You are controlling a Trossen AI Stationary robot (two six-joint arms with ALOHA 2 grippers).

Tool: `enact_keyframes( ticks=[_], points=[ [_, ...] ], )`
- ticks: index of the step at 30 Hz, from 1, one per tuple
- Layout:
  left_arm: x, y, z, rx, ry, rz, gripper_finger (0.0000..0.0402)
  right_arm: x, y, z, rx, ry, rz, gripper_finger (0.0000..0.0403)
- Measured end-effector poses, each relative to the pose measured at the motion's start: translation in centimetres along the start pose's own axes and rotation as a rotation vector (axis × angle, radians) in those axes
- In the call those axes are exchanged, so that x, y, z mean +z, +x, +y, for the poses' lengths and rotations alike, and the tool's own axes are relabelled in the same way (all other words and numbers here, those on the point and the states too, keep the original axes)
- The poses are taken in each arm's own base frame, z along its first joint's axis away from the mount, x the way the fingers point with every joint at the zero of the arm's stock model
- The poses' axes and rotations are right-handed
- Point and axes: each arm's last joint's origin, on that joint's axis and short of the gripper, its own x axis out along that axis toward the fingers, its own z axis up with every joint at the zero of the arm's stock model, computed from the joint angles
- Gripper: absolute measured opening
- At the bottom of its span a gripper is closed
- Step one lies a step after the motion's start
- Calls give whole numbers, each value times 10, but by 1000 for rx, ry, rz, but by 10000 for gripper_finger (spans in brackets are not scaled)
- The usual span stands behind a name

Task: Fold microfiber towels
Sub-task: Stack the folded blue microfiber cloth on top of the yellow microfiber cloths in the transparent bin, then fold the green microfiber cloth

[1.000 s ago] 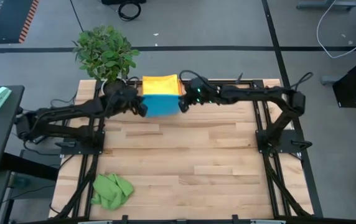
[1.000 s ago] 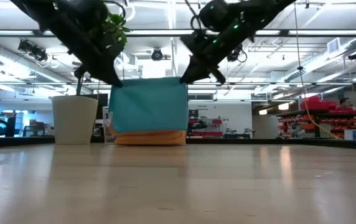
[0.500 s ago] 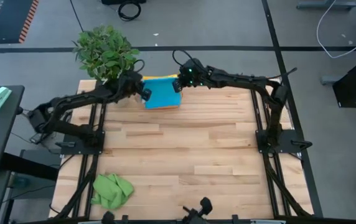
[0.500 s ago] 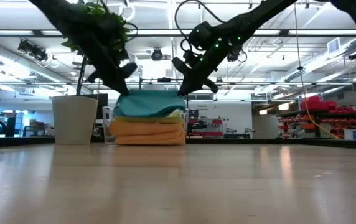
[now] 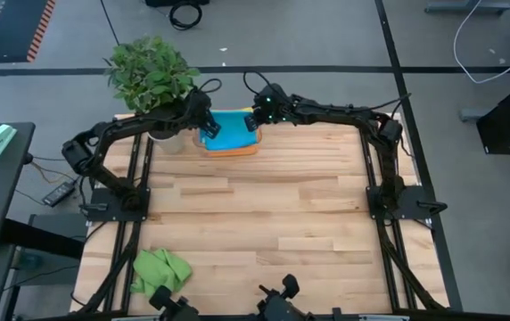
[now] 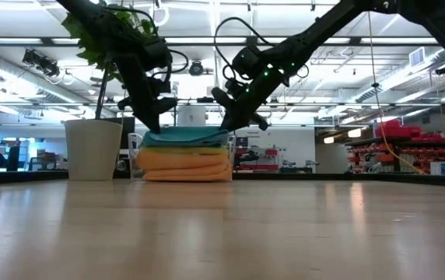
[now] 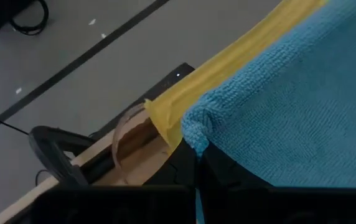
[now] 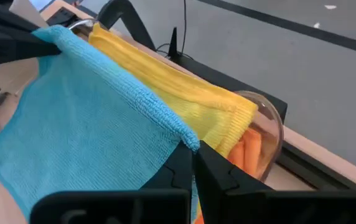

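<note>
A folded blue microfiber towel (image 5: 230, 134) lies on top of a stack of yellow (image 8: 184, 99) and orange (image 6: 185, 165) towels. The stack sits in a clear tray (image 8: 271, 118) at the table's far edge. My left gripper (image 5: 209, 126) is shut on the blue towel's far left corner, and my right gripper (image 5: 255, 121) is shut on its far right corner. Both reach in slanting downward. A crumpled green towel (image 5: 159, 272) lies on the table near its front left corner. My left gripper pinches the blue towel's far left corner (image 7: 196, 127) between its two fingers, slanting down from the near left. Whether it has one layer or several I cannot tell. The towel rests on the yellow towel below. My right gripper pinches the blue towel's far right corner (image 8: 189, 142) between its two fingers, slanting down from the near right. The towel's edge runs straight across to the other gripper, and its body lies on the stack.
A potted plant (image 5: 151, 76) in a white pot (image 6: 92, 149) stands just left of the stack, close to my left arm. The wooden table (image 5: 273, 223) stretches bare between the stack and the green towel.
Both grippers have moved toward the table's far edge and a little down, staying shut on the blue towel. The towel hung below them in front of the stack; now it lies spread over the top of the stack.
</note>
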Motion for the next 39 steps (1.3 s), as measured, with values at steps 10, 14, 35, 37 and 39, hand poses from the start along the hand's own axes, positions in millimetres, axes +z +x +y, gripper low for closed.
enact_keyframes(
  ticks=[10, 14, 35, 37, 39],
  points=[
    [0, 1, 3, 18, 1, 4, 111, 5, -6, -4, -15, -24, -16, 78],
    [10, -7, 4, 10, 3, 2, 160, 11, -14, -8, -44, -16, -35, 121],
    [-7, -192, -87, -744, 427, 641, 179, -1, -193, 57, 59, -200, 167, 177],
    [-34, -215, -97, -748, 511, 704, 175, -18, -211, 76, 102, -227, 227, 176],
    [-65, -236, -107, -773, 576, 704, 172, -36, -228, 99, 168, -251, 266, 176]
  ],
)
